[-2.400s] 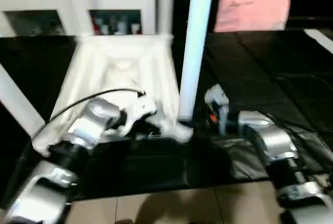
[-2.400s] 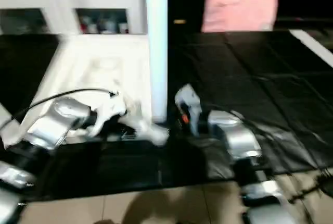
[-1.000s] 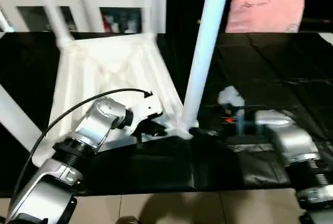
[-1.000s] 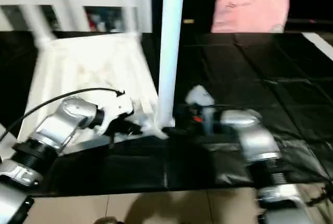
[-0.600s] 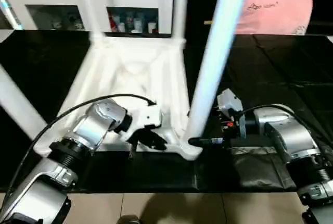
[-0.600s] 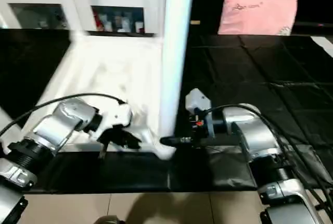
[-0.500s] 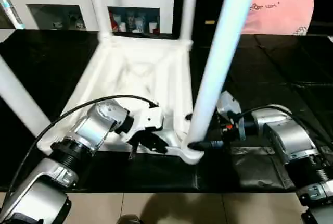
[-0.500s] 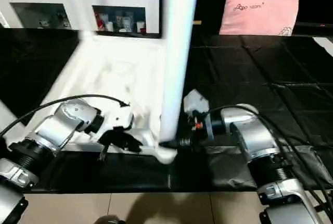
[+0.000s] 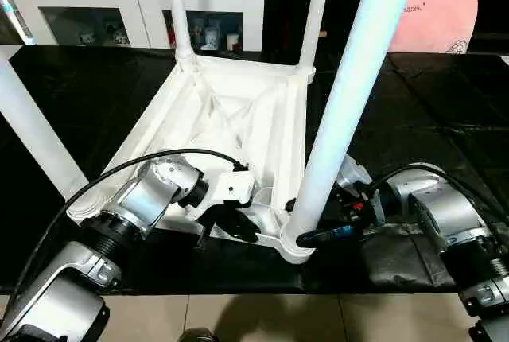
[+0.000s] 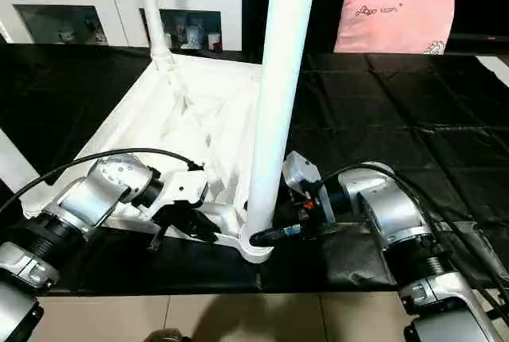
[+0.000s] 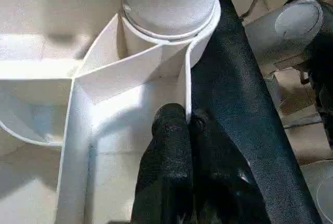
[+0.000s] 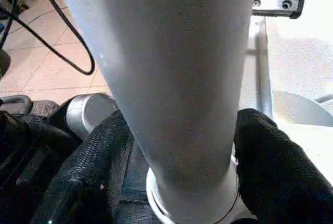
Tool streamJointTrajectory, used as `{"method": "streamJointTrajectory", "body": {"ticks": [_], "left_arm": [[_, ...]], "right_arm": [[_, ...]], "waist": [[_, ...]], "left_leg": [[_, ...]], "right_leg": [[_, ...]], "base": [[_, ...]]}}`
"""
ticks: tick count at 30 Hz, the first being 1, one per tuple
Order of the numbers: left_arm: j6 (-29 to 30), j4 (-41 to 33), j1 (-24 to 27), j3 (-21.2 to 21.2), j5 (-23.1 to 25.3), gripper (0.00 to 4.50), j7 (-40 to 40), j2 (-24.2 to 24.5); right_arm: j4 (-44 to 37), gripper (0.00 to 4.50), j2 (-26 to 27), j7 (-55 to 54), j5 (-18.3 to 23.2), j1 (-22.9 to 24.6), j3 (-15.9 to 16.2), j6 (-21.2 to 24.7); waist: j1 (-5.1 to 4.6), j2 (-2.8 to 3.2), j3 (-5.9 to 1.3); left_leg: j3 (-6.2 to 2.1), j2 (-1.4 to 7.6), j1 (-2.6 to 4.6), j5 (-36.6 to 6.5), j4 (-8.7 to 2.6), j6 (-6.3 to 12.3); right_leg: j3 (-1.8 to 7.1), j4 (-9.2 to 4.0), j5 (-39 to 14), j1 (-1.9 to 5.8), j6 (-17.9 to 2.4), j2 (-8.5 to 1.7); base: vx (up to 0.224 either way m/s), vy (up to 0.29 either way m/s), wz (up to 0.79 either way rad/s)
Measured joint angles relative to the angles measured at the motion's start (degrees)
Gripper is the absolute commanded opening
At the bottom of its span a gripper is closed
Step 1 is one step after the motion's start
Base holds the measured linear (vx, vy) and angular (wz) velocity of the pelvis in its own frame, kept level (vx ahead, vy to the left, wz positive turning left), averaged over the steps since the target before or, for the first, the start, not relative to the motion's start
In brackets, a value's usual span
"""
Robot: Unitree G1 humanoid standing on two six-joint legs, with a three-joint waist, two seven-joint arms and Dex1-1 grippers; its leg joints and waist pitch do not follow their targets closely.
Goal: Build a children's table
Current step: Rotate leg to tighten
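Observation:
The children's table lies upside down on a black mat, its ribbed tabletop [image 9: 223, 111] facing up. Legs stand in its corner sockets: a near right leg [image 9: 350, 95], a near left leg [image 9: 36, 139] and two far legs [image 9: 179, 16] [image 9: 314, 16]. My left gripper [image 11: 184, 120] is shut on the tabletop's thin rim wall beside the near right socket, one finger on each side. My right gripper [image 12: 182, 146] is closed around the near right leg just above its socket, with its black fingers [image 12: 93, 151] pressed against both sides.
A white glass-doored cabinet [image 9: 95, 8] stands behind the table. A pink pillow [image 9: 437, 20] lies at the back right on the black mat [image 9: 429, 103]. Tiled floor [image 9: 254, 318] runs along the near edge. A black cable [image 9: 119, 171] arcs over my left forearm.
The camera has shifted. My right gripper has moved in on the base of the near right leg and its fingers have narrowed around it. My left gripper keeps its hold on the rim.

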Motion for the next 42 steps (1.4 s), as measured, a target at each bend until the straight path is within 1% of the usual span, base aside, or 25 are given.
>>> {"method": "streamJointTrajectory", "body": {"ticks": [1,4,6,7,8,9,12,15,17,18,20,22,23,24,26,29,30,33,35,38,39,40,42], "left_arm": [[-0.06,0.00,0.00,-0.01,0.00,0.00,0.00,0.00],[-0.19,0.01,0.00,-0.06,0.00,0.00,-0.09,-0.04],[-0.20,0.02,0.00,-0.06,0.00,0.00,-0.20,-0.05],[-0.19,0.02,0.00,-0.06,0.00,0.00,-0.35,-0.09],[-0.18,0.03,0.00,-0.06,0.00,0.00,-0.48,-0.10],[-0.17,0.04,0.00,-0.06,0.00,0.00,-0.51,-0.10],[1.28,0.04,0.00,0.01,-0.27,0.00,-0.16,-0.45],[4.81,0.10,0.01,1.13,-0.33,0.00,2.45,-1.12],[6.95,0.34,0.01,2.11,-0.27,0.00,4.71,-1.54],[8.34,0.51,0.02,2.77,-0.18,0.00,6.29,-1.86],[10.29,0.89,0.02,4.12,0.09,0.00,9.49,-2.70],[12.65,1.06,0.15,5.51,0.37,0.00,13.11,-4.31],[15.12,1.43,0.21,7.34,0.90,0.00,17.49,-6.18],[16.25,1.48,0.21,7.97,1.09,0.00,19.56,-7.14],[18.27,1.59,0.23,9.12,1.13,0.00,22.61,-8.95],[20.61,2.66,0.23,11.69,1.10,0.00,28.83,-12.37],[21.36,3.24,0.23,12.86,1.12,0.00,32.09,-14.04],[22.11,4.35,0.18,14.63,1.13,0.00,37.78,-16.95],[22.41,4.67,0.02,15.06,1.22,0.00,40.22,-18.21],[22.54,4.61,0.02,15.22,1.44,0.00,40.64,-18.51],[22.53,4.52,0.02,15.17,1.55,0.00,40.57,-18.46],[22.44,4.37,0.02,14.98,1.66,0.00,40.34,-18.26],[22.14,4.23,0.01,14.60,1.86,0.00,39.96,-18.01]], "right_arm": [[0.00,2.75,0.01,0.06,0.00,0.04,0.08,0.03],[-0.02,2.43,-0.01,0.07,0.01,0.04,0.10,0.21],[-0.07,2.36,-0.01,0.05,0.01,0.05,0.12,0.32],[-0.26,2.23,-0.01,-0.09,-0.03,0.09,0.12,0.34],[-0.55,2.23,-0.04,-0.09,-0.05,0.19,0.16,0.40],[-0.62,2.12,-0.04,-0.09,-0.04,0.28,0.16,0.42],[-1.95,2.07,0.02,-0.93,0.01,1.12,-0.23,1.56],[-2.79,2.06,1.54,-4.94,0.34,2.27,-1.79,3.99],[-2.78,2.06,2.45,-8.15,0.32,2.75,-2.94,4.62],[-2.70,2.05,3.31,-10.67,-0.11,2.88,-3.76,4.75],[-2.11,2.04,4.92,-15.49,-0.74,2.98,-5.41,4.69],[-1.54,2.02,6.47,-20.46,-1.82,3.19,-6.94,4.49],[-1.31,2.01,8.88,-26.80,-3.41,3.23,-8.64,4.48],[-1.21,1.99,9.92,-30.08,-4.04,3.20,-9.24,4.48],[-1.20,1.97,11.29,-34.82,-5.25,3.09,-10.06,4.63],[-0.52,1.94,14.65,-43.35,-7.35,2.40,-11.55,5.36],[-0.11,1.92,16.72,-47.97,-8.50,1.93,-12.30,5.90],[1.64,1.92,20.16,-56.69,-11.56,0.22,-12.72,6.29],[2.93,1.92,21.41,-60.49,-12.73,-0.91,-12.73,6.29],[3.27,1.92,22.09,-61.85,-13.15,-1.14,-12.86,5.90],[3.27,2.46,22.10,-61.85,-13.14,-1.14,-12.87,5.84],[3.24,2.60,22.10,-61.79,-13.11,-1.13,-12.87,5.75],[2.87,2.60,22.14,-61.42,-13.09,-0.88,-12.86,5.74]], "waist": [[0.00,0.00,0.00],[0.05,0.00,0.00],[0.07,0.00,0.00],[0.08,0.00,0.00],[0.10,0.00,0.00],[0.11,0.00,0.00],[0.12,0.01,0.00],[-0.06,0.04,-0.02],[-0.39,0.04,-0.02],[-0.78,0.04,-0.02],[-1.84,0.04,-0.02],[-2.61,0.03,-0.04],[-3.44,0.04,-0.07],[-3.87,0.10,-0.10],[-4.43,0.15,-0.15],[-4.71,0.22,-0.20],[-4.85,0.23,-0.22],[-5.14,0.30,-0.26],[-5.25,0.34,-0.29],[-5.23,0.40,-0.33],[-5.23,0.40,-0.34],[-5.24,0.39,-0.34],[-5.24,0.39,-0.34]], "left_leg": [[0.00,0.00,0.00,0.00,0.00,0.00],[0.00,0.00,-0.01,0.00,0.00,0.00],[0.00,0.00,0.00,0.00,0.00,0.00],[0.00,0.00,0.00,0.00,0.00,0.00],[0.00,0.00,0.00,0.00,0.00,0.00],[0.00,0.00,0.00,0.00,0.00,0.00],[0.00,0.00,0.02,0.00,0.00,0.00],[0.00,0.00,0.09,0.01,0.06,-0.01],[0.00,0.00,0.13,0.02,0.13,-0.02],[-0.01,0.00,0.18,0.03,0.15,-0.03],[-0.01,0.00,0.19,0.03,0.20,-0.05],[-0.01,0.00,0.21,0.03,0.19,-0.05],[-0.01,0.00,0.25,0.04,0.19,-0.06],[-0.01,0.00,0.25,0.04,0.18,-0.07],[0.00,-0.02,0.28,0.04,0.09,-0.06],[0.00,-0.02,0.32,0.04,0.05,-0.06],[0.00,-0.02,0.40,0.04,0.05,-0.06],[0.03,-0.03,0.58,0.04,0.00,-0.06],[0.03,-0.06,0.58,0.03,-0.06,-0.05],[0.03,-0.09,0.56,0.00,-0.21,-0.01],[0.03,-0.09,0.56,-0.01,-0.24,0.00],[0.03,-0.09,0.56,-0.01,-0.28,0.00],[0.03,-0.08,0.55,-0.01,-0.31,0.00]], "right_leg": [[0.00,0.00,0.00,0.00,0.00,0.00],[0.00,0.00,0.00,0.00,0.00,0.00],[0.00,0.00,0.00,0.00,0.00,0.00],[0.00,0.00,0.00,0.00,0.00,0.00],[0.00,0.00,0.00,0.00,0.00,0.00],[0.00,0.00,0.00,0.00,0.00,0.00],[0.00,0.01,0.00,0.02,0.00,0.00],[0.01,0.06,0.01,0.06,-0.01,0.00],[0.01,0.11,0.02,0.09,-0.01,0.00],[0.01,0.14,0.03,0.11,0.00,0.00],[0.01,0.16,0.04,0.10,0.01,0.00],[0.01,0.15,0.04,0.11,0.02,0.00],[0.00,0.16,0.04,0.11,0.02,0.00],[0.00,0.16,0.04,0.11,0.02,0.00],[-0.01,0.12,0.04,0.12,0.03,0.00],[-0.01,0.08,0.04,0.14,0.03,0.02],[-0.01,0.07,0.04,0.20,0.03,0.02],[-0.02,-0.08,0.05,0.37,0.04,0.02],[-0.02,-0.22,0.05,0.43,0.06,0.01],[-0.01,-0.40,0.12,0.47,0.16,0.02],[0.00,-0.42,0.12,0.47,0.16,0.02],[0.00,-0.43,0.12,0.45,0.16,0.02],[-0.01,-0.42,0.12,0.44,0.16,0.03]], "base": [[0.000,0.000,0.00],[0.000,0.000,0.00],[0.000,0.000,0.00],[0.000,0.000,0.00],[0.000,0.000,0.00],[0.000,0.000,0.00],[0.000,0.000,0.00],[0.000,0.000,0.00],[0.000,0.000,0.00],[0.000,0.000,0.00],[0.000,0.000,0.00],[0.000,0.000,0.00],[0.000,0.000,0.00],[0.000,0.000,0.00],[0.000,0.000,0.00],[0.000,0.000,0.00],[0.000,0.000,0.00],[0.000,0.000,0.00],[0.000,0.000,0.00],[0.000,0.000,0.00],[0.000,0.000,0.00],[0.000,0.000,0.00],[0.000,0.000,0.00]]}}
